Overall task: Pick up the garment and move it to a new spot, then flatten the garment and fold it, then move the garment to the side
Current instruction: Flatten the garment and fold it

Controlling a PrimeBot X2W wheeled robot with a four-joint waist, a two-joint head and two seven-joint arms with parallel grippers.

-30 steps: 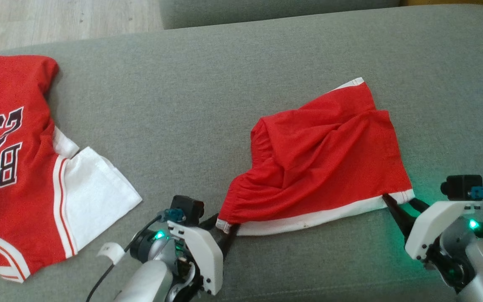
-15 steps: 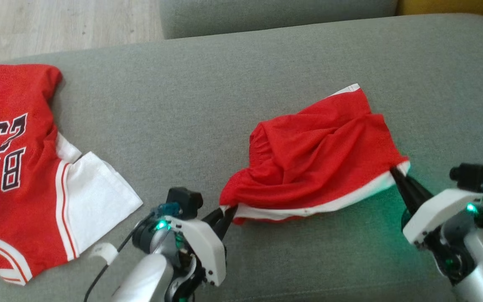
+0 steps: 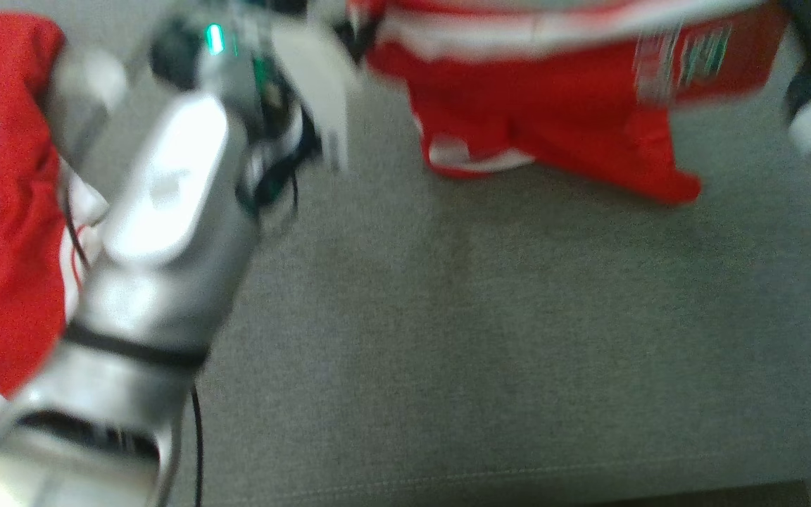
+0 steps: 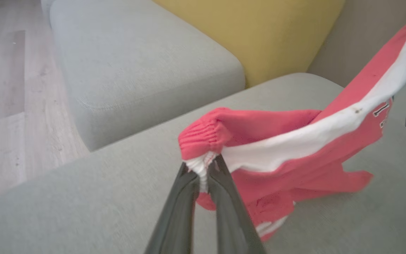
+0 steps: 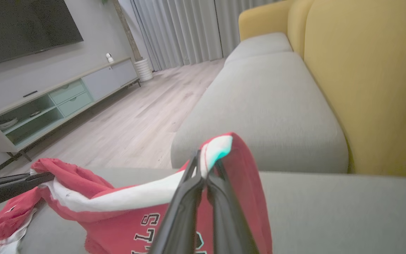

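Fingers (image 4: 176, 211) on limp red shorts (image 4: 287, 169)

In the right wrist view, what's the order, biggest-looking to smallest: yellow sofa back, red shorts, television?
1. yellow sofa back
2. red shorts
3. television
Nearness to the camera inflates the shorts; the television is far off.
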